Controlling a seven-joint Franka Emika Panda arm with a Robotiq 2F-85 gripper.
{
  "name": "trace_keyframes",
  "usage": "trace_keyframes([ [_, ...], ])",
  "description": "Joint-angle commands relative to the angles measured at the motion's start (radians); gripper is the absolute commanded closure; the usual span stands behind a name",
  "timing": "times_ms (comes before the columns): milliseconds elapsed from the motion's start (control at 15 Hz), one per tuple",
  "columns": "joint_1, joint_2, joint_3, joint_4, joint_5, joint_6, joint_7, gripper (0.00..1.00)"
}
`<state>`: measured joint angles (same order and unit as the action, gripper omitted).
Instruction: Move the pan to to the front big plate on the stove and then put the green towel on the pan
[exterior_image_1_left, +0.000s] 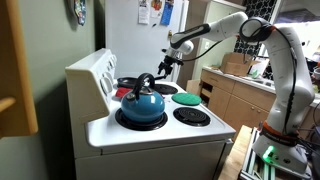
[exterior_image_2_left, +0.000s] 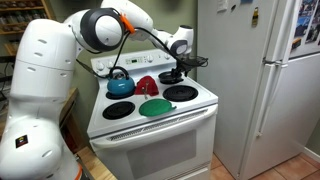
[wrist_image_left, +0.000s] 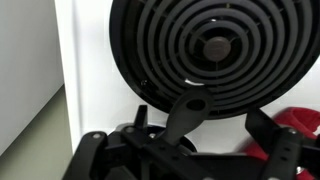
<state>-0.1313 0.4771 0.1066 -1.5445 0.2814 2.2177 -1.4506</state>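
Overhead, jaws wide apart over the pan (exterior_image_2_left: 172, 76), green towel (exterior_image_2_left: 155, 107) near; fridge papers (exterior_image_1_left: 150, 12) illegible.

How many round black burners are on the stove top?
4. One front burner and a second front burner flank the green towel. One back burner sits under the blue kettle; the other back burner is by the open gripper. That last one is hidden under the pan.

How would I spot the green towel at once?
Look at the white stove. Near its front edge lies a bright green soft cloth. It is flat and the only green thing, unlike the tall blue kettle at the back.
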Motion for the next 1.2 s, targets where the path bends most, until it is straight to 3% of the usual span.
trace_keyframes([
  [0, -0.035, 0.048, 0.043, 0.02, 0.098, 0.035, -0.039, 0.0],
  [733, -0.077, 0.131, 0.12, 0.06, 0.248, 0.137, -0.067, 0.0],
  [867, -0.087, 0.121, 0.124, 0.063, 0.257, 0.114, -0.068, 0.08],
  [933, -0.093, 0.116, 0.124, 0.066, 0.258, 0.102, -0.068, 0.2],
  [1133, -0.108, 0.107, 0.113, 0.077, 0.252, 0.083, -0.058, 0.43],
])
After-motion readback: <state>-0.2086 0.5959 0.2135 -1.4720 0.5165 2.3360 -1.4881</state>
